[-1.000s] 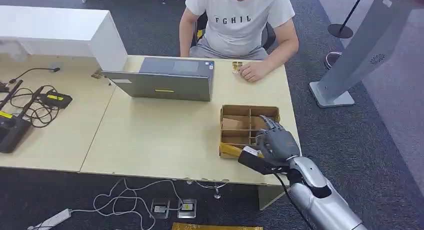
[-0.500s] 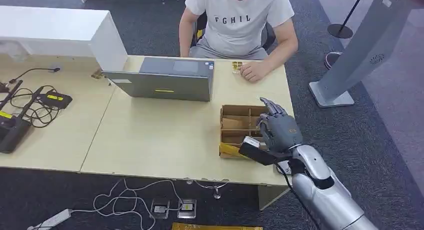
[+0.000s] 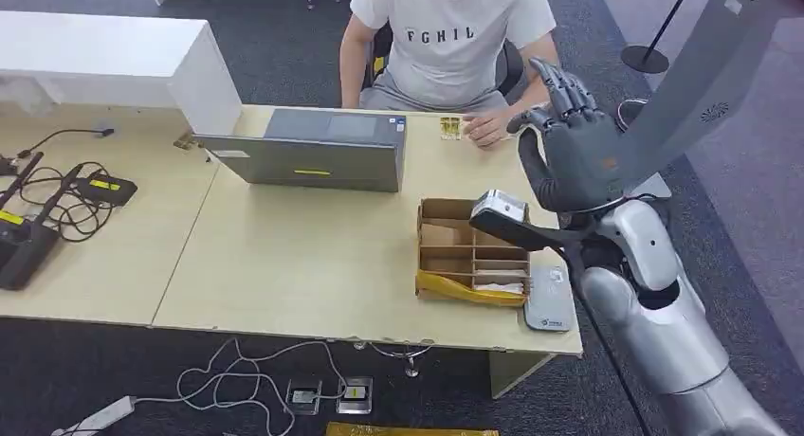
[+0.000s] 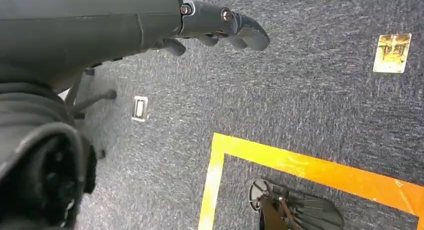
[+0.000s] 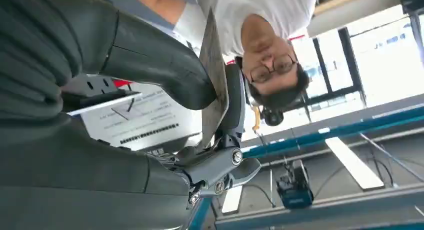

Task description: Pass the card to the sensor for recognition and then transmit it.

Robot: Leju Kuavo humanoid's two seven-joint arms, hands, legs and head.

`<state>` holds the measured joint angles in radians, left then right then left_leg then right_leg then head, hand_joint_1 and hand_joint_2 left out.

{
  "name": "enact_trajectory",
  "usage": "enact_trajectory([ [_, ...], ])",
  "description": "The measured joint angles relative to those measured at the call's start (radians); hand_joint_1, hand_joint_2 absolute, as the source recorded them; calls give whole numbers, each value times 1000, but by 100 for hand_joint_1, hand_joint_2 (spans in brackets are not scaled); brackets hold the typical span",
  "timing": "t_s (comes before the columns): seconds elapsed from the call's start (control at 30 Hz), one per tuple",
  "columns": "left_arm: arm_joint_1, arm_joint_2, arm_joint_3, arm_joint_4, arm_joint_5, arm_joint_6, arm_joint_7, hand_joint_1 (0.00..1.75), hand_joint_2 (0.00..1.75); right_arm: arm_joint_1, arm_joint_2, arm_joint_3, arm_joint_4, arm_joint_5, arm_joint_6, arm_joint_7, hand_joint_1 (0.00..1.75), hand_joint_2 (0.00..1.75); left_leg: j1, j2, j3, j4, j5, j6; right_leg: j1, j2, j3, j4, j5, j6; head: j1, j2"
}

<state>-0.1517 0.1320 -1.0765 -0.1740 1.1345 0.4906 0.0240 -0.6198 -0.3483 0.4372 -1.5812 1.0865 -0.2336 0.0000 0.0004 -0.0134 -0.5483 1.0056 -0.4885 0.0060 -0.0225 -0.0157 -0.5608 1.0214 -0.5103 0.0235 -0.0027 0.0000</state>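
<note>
My right hand (image 3: 572, 154) is raised above the table's right end, palm facing the seated person. In the right wrist view its thumb (image 5: 160, 65) and fingers pinch a thin grey card (image 5: 214, 85), seen edge-on. A flat grey sensor pad (image 3: 548, 301) lies on the table near the front right corner, beside a compartmented cardboard box (image 3: 471, 250). The hand is well above and beyond both. My left hand (image 4: 220, 22) hangs over the carpet floor with loose fingers, holding nothing.
A person in a white shirt (image 3: 453, 38) sits at the table's far side, one hand (image 3: 488, 128) resting by a small gold item (image 3: 449, 126). A grey laptop (image 3: 313, 152) stands mid-table. Cables and devices (image 3: 57, 204) lie left. A grey kiosk stand (image 3: 687, 85) rises right.
My right hand has lifted from the cardboard box at the table's front right, up and away toward the person. The grey pad it had covered has come into sight.
</note>
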Motion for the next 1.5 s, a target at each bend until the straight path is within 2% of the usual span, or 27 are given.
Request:
enact_trajectory([
  [0.17, -1, -1, 0, 0, -10, -5, 0, 0, 0, -23, 44, 2, 87, 34, -60, -14, 175, 175, 1, 0, 0, 0, 0, 0, 1, 0, 0, 0, 0, 0, 0, 0],
  [0.63, -1, -2, 0, 0, -13, -7, 0, 0, 0, -68, 105, 16, 233, 59, -72, -18, 175, 175, 1, 0, -1, 0, 0, -1, 1, 0, 0, 0, 0, 0, 0, 0],
  [0.97, -2, -2, 0, 0, -24, -18, -2, 0, 0, -191, 173, 38, 524, 114, -183, -47, 175, 175, 2, -1, 0, 0, 1, -2, 2, -1, 0, 0, 1, -1, 0, 0],
  [1.1, -2, -2, 0, 0, -24, -20, -2, 0, 0, -215, 180, 46, 628, 134, -198, -41, 175, 175, 2, -1, 0, 0, 1, -2, 2, -1, 0, 0, 1, -1, 0, 0],
  [1.5, -1, -1, 0, 0, -24, -28, -2, 0, 0, -209, 175, 56, 784, 143, -223, -25, 175, 175, 2, -1, 0, 0, 1, -2, 2, 0, -1, 0, 1, -1, 0, 0],
])
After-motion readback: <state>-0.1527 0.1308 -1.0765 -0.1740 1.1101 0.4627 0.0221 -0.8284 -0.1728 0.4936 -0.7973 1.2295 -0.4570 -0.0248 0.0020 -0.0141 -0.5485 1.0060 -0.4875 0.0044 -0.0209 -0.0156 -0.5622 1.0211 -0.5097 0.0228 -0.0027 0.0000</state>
